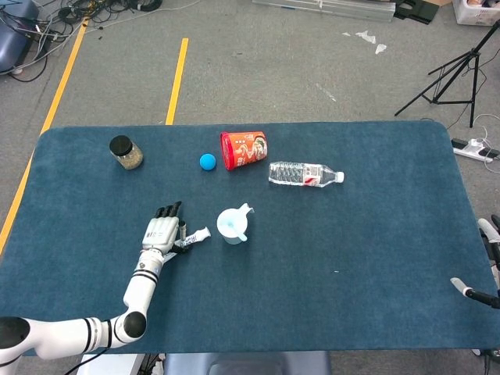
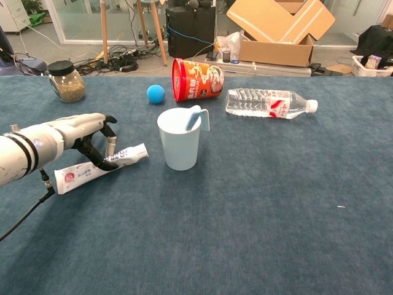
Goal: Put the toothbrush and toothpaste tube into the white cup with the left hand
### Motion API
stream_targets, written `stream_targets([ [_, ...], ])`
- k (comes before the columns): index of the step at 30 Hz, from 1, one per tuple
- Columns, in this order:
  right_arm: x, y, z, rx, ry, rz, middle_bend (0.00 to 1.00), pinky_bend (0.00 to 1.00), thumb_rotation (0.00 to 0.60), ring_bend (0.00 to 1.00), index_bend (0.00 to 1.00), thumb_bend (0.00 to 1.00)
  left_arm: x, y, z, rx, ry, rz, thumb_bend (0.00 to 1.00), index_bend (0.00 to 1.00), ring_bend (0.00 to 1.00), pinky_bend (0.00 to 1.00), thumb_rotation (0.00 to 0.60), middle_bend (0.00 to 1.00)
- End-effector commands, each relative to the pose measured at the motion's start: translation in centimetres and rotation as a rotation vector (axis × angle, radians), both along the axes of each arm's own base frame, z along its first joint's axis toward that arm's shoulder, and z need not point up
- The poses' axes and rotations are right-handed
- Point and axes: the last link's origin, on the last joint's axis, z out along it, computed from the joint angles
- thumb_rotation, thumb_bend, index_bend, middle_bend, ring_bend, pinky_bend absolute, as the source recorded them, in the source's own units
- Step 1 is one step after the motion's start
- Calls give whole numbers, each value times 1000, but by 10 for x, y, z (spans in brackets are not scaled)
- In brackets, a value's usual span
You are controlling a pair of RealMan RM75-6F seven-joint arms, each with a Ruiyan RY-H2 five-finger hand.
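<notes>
My left hand grips the white toothpaste tube around its middle. The tube lies slanted on the table: its cap end is farther from me and its flat end is nearer. The white cup stands upright just right of the tube. A pale toothbrush leans out over the cup's rim. Only spread fingers of my right hand show at the head view's right edge, holding nothing.
Behind the cup lie a red snack canister on its side, a blue ball and a water bottle. A glass jar stands at the far left. The blue table stretches to the right.
</notes>
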Motion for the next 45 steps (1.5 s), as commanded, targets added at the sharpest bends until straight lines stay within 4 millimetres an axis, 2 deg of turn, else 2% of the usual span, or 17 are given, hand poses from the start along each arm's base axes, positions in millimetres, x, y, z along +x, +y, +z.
stream_targets([
  [1, 0, 0, 0, -1, -1, 0, 0, 364, 600, 0, 0, 0, -3, -2, 5, 12, -3, -6, 277, 634, 0, 0, 600, 0],
  [6, 0, 0, 1, -3, -3, 1, 0, 364, 600, 0, 0, 0, -9, -7, 23, 52, 7, -25, 296, 642, 0, 0, 600, 0],
  [16, 0, -1, -1, -3, 2, -4, 0, 364, 600, 0, 0, 0, -19, -21, 76, 150, -31, -41, 300, 643, 0, 0, 600, 0],
  [27, 0, -1, -1, -4, 4, -7, 0, 364, 600, 0, 0, 0, -14, -35, 127, 252, -121, -83, 300, 643, 0, 0, 600, 0],
  [30, 0, -1, -1, -2, 6, -9, 0, 364, 600, 0, 0, 0, -2, -37, 140, 280, -167, -111, 300, 640, 0, 0, 600, 0],
  [37, 0, -2, -3, 3, 11, -10, 0, 364, 600, 0, 0, 0, 46, -36, 171, 327, -305, -218, 300, 636, 0, 0, 600, 9],
  [41, 0, -2, -4, 4, 12, -9, 0, 364, 600, 0, 0, 0, 73, -33, 173, 327, -393, -270, 301, 627, 0, 0, 600, 13],
  [45, 0, -2, -3, 2, 10, -8, 0, 364, 600, 0, 0, 0, 94, -29, 166, 317, -488, -295, 300, 621, 0, 0, 600, 12],
])
